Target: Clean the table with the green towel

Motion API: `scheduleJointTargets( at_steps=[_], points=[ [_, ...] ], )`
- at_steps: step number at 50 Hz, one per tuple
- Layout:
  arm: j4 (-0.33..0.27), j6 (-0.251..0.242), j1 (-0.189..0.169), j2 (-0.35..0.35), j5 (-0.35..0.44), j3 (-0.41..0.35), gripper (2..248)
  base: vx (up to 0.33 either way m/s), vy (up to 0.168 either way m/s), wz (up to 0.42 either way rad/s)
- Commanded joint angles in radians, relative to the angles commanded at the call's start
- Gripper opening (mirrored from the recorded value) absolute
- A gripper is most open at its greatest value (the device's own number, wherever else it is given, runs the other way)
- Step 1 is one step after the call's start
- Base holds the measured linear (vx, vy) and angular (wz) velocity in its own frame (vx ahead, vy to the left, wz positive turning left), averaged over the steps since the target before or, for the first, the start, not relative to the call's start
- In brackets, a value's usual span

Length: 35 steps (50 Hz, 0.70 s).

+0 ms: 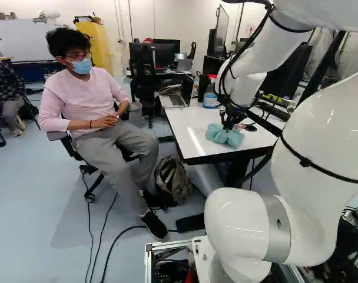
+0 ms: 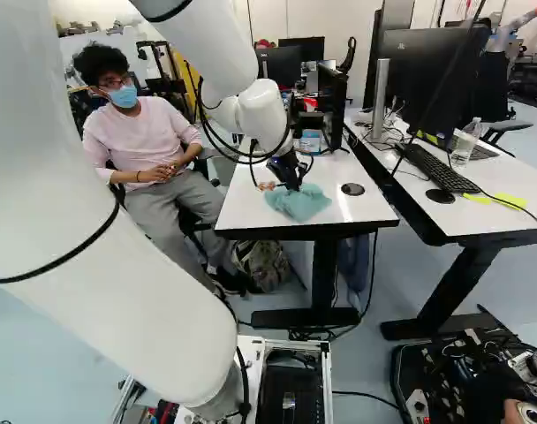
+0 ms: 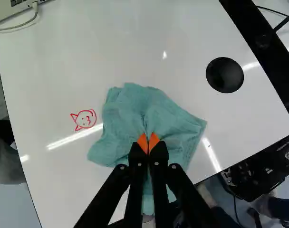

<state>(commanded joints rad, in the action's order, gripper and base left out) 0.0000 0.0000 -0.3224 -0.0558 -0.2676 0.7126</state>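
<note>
On the white table, near one edge, the green towel was lying in a crumpled heap. The black gripper was pointing down to it, and its two fingers, with the orange pads close together, were pinching a fold of this cloth. Beside the towel (but not under it) there was a small red drawing. On its other side was a round black hole.

the green towel lies rumpled, pinched into creases, probably bunched underneath, toward six o'clock on the glossy white table in the right base view; the tabletop's red doodle is at ten o'clock from it.
</note>
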Motion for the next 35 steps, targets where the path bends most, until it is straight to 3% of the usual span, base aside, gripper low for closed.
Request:
scheduleJointTargets(
  at_steps=[20,35],
  points=[
    [0.0,0.0,-0.001,0.035,0.005,0.035,24,0.0,0.0,0.0],
    [0.0,0.0,0.025,0.087,0.061,0.088,24,0.0,0.0,0.0]
  ],
)
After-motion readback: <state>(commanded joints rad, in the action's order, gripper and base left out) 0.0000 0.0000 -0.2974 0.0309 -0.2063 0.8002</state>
